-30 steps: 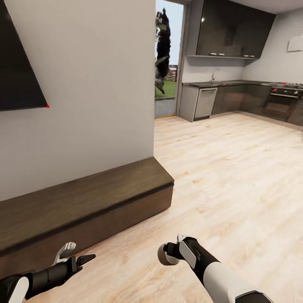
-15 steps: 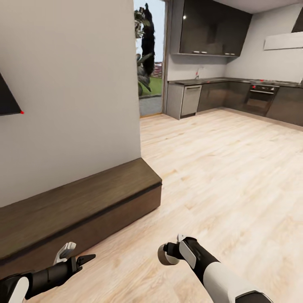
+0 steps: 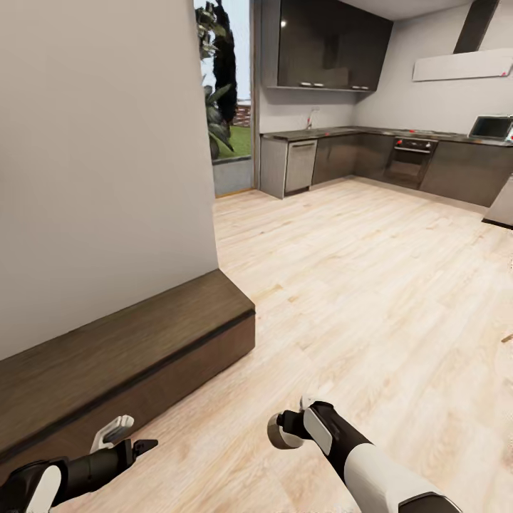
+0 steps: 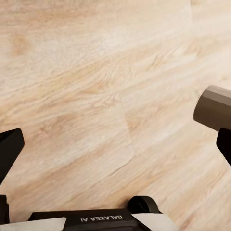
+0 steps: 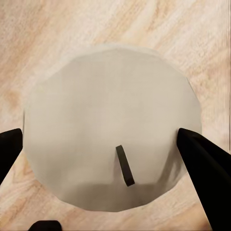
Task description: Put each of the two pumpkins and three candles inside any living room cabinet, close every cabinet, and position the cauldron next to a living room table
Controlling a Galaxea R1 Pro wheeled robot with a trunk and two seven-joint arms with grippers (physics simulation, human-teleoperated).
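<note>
My right gripper [image 3: 286,429] is shut on a candle [image 3: 276,433], a pale grey stubby cylinder held low over the wooden floor. The right wrist view looks down on the candle's round top [image 5: 110,120] and dark wick, with a black finger [image 5: 202,163] on either side. My left gripper [image 3: 130,437] hangs open and empty near the front of the cabinet [image 3: 135,342], a long, low dark-brown unit against the wall whose front looks shut. The left wrist view catches the candle [image 4: 214,107] over bare floor. The pumpkins, cauldron and table are out of view.
A grey wall [image 3: 107,164] rises behind the cabinet. Light wooden floor [image 3: 370,285] stretches ahead to a kitchen with dark cupboards [image 3: 328,50], an oven [image 3: 407,160] and a microwave [image 3: 490,127]. A glass door [image 3: 228,100] shows plants outside.
The head camera has swung right, so the wall, cabinet and kitchen slid left and the black wall screen left the picture. My left gripper sits slightly lower. The right gripper still holds the candle.
</note>
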